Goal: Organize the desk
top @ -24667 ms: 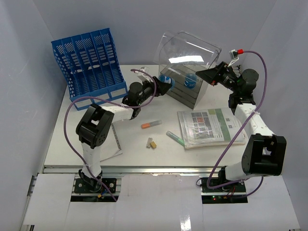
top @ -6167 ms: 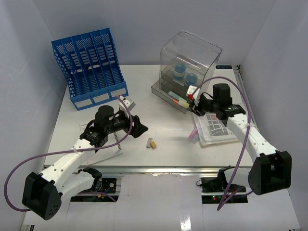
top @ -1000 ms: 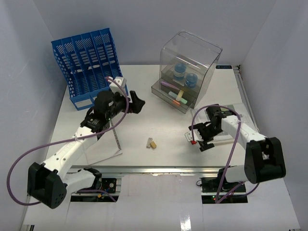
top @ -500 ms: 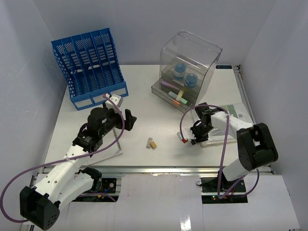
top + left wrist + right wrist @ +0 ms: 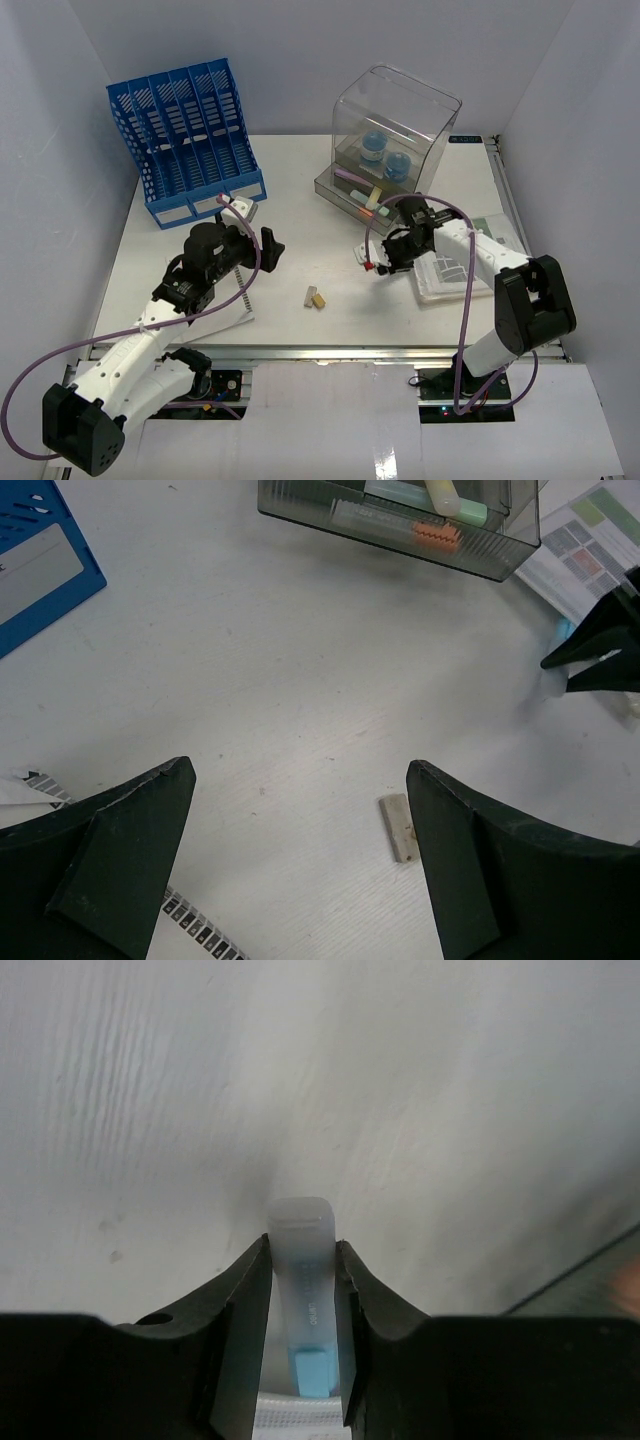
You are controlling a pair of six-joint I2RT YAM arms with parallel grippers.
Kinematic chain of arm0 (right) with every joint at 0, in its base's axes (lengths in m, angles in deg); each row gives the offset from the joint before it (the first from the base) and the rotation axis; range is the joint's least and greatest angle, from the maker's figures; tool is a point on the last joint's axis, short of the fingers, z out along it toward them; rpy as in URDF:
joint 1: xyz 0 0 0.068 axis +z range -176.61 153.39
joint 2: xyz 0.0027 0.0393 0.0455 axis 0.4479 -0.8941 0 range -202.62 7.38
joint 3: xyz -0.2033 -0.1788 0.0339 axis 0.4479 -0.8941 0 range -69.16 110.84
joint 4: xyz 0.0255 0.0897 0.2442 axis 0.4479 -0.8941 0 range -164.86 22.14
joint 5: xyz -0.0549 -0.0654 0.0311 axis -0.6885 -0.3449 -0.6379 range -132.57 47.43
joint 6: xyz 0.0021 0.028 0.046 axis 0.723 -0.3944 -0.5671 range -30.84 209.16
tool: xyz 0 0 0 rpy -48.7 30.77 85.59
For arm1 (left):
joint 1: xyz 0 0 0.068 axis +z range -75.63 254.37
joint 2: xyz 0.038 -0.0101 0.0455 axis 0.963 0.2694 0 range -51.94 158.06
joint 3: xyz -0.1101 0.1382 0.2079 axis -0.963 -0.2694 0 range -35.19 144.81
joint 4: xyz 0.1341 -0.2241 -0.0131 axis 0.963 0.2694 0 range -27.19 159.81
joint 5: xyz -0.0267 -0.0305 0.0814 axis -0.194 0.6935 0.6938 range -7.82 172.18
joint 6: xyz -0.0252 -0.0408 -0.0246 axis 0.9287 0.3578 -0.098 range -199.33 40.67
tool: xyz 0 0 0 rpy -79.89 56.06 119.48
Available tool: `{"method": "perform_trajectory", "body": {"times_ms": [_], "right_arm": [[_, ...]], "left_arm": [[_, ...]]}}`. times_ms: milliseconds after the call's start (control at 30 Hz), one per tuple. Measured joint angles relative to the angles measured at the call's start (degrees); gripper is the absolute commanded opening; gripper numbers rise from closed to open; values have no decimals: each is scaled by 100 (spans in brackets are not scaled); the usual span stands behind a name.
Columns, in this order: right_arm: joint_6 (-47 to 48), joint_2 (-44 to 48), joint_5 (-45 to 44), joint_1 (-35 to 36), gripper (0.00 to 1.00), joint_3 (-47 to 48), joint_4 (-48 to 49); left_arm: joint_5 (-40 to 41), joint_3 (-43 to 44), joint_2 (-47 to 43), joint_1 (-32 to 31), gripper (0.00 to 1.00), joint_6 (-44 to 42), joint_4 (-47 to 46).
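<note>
desk [image 5: 325, 225]: you had a matt white top, faintly grained | rail [image 5: 320, 350]: bare aluminium | file rack [image 5: 185, 130]: blue plastic | drawer box [image 5: 400, 105]: clear glossy plastic | marker [image 5: 305, 1290]: frosted, smooth plastic | your right fingers [image 5: 240, 1330]: matt black plastic | booklet [image 5: 585, 530]: printed paper

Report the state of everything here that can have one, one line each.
left gripper, open, empty, above the desk
right gripper, shut on the highlighter
highlighter, clamped between the fingers
drawer, pulled out, pens inside
file rack, upright
booklet, lying flat
notebook, lying flat
tan block, loose on the desk
</note>
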Motion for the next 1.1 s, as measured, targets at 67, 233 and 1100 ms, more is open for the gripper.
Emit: {"method": "perform_trajectory", "body": {"times_ms": [67,233,1100], "right_arm": [[-381,0,348,59,8,397,101],[-1926,-43,1070,154,8,1566,588],[-5986,-1229,-1667,190,75,2288,3630]], "left_arm": [[-2,0,4,0,98,0,-3],[-16,-3,6,0,98,16,-39],[-648,-184,389,2,98,628,-707]]}}
